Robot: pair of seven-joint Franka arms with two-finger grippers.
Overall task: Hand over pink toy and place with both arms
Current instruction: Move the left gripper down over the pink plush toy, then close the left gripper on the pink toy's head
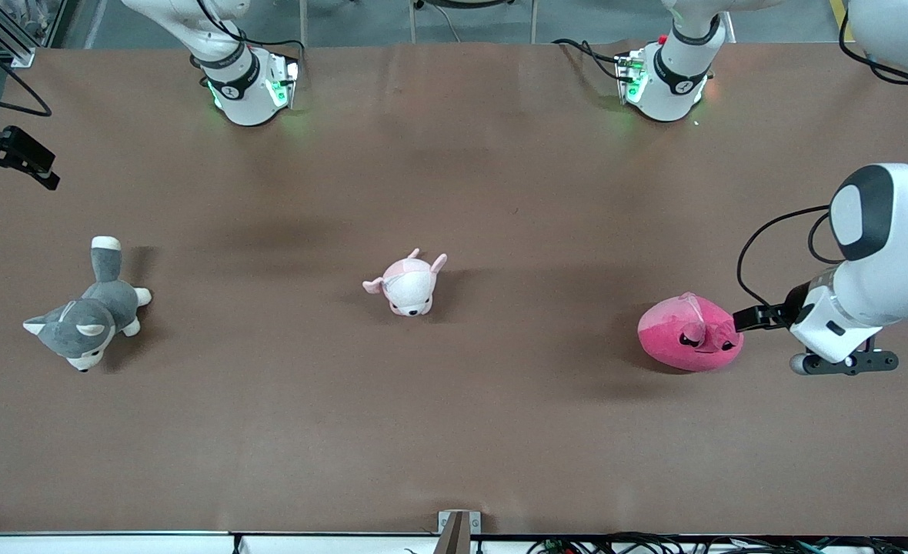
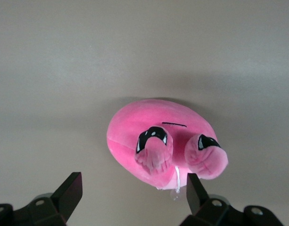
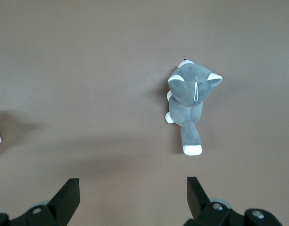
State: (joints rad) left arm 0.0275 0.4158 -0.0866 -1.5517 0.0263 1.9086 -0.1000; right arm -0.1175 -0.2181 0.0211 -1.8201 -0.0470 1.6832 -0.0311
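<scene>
Standing apart, the jaws of the left gripper [image 2: 134,197] are well above the table near the pink toy [image 1: 689,332], not touching it, nothing clamped. That toy lies on the brown table [image 1: 454,431] toward the left arm's end. The right gripper [image 3: 133,197] hangs over the right arm's end, jaws likewise apart and empty, above a grey plush cat [image 1: 88,312]. A pale pink plush [image 1: 408,285] sits mid-table between the two toys, well apart from both.

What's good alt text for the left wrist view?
The left gripper, fingers open, hangs above the pink toy, not yet gripping it. The toy lies on the brown table, its dark angry eyes facing the camera.
</scene>
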